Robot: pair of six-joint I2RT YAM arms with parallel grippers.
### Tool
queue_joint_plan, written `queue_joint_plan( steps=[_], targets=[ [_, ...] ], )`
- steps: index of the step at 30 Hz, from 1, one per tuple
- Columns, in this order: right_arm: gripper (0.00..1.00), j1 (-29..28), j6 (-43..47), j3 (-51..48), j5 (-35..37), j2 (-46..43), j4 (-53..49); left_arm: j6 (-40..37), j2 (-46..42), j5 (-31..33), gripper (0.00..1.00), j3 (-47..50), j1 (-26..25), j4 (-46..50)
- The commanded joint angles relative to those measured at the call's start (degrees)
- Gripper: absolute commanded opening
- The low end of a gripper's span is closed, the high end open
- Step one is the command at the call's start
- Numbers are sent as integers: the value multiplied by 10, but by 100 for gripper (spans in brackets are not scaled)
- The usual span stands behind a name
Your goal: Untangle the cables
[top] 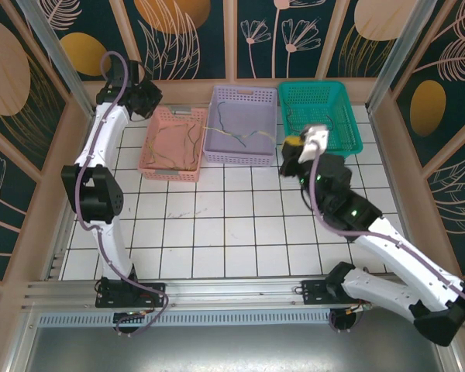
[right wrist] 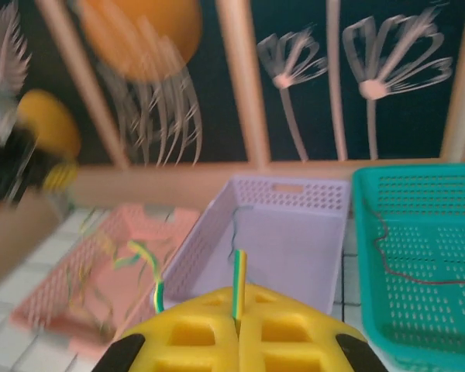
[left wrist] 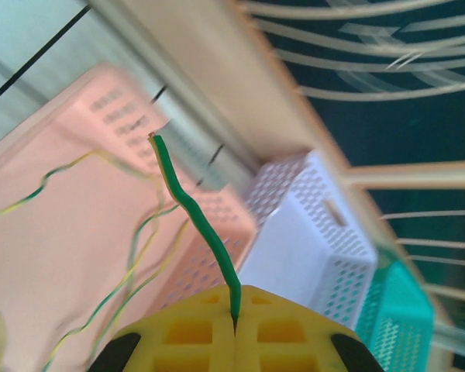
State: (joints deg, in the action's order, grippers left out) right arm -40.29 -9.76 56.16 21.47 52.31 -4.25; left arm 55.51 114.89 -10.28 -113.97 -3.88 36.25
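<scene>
left gripper (left wrist: pixel 235 311) clamps tight on a green wire (left wrist: pixel 204 232) at the far corner of the pink basket (top: pixel 170 172), where cables (top: pixel 191 138) lie, while right gripper (right wrist: pixel 238 311), right of it, pinches a striped wire (right wrist: pixel 239 271); a hard tug could slip either thin end free.

Counter (top: pixel 217 232) in front of the lilac basket (top: pixel 242 155) is bare tile, open from side to side. Pink basket (top: pixel 159 167) sits just left of it and green basket (top: pixel 349 124) just right, with no passable gap between; wooden wall (top: pixel 194 84) close behind, loose cables (top: pixel 252 137) lying inside. Left arm (top: pixel 101 155) stands left of the pink basket; right arm (top: pixel 349 209) rises right-front, the right gripper (top: pixel 293 147) by the lilac basket's right front corner.
</scene>
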Motion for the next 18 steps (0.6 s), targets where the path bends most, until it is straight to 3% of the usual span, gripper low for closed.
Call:
queue_joint_plan(
  steps=[1, 3, 5, 10, 18],
  targets=[
    [0, 105, -101, 43, -139, 19, 84, -51, -68, 39, 0, 63, 0, -14],
    [0, 176, -100, 62, -235, 41, 92, -71, -86, 67, 0, 83, 0, -10],
    [0, 209, -75, 84, -295, 61, 71, -87, -92, 87, 0, 71, 1, 2],
    [0, 223, 1, 79, -298, 65, 20, -112, -84, 120, 0, 7, 1, 45],
    [0, 357, -210, 39, -405, 65, 157, -119, -134, 60, 0, 88, -20, 33]
  ],
)
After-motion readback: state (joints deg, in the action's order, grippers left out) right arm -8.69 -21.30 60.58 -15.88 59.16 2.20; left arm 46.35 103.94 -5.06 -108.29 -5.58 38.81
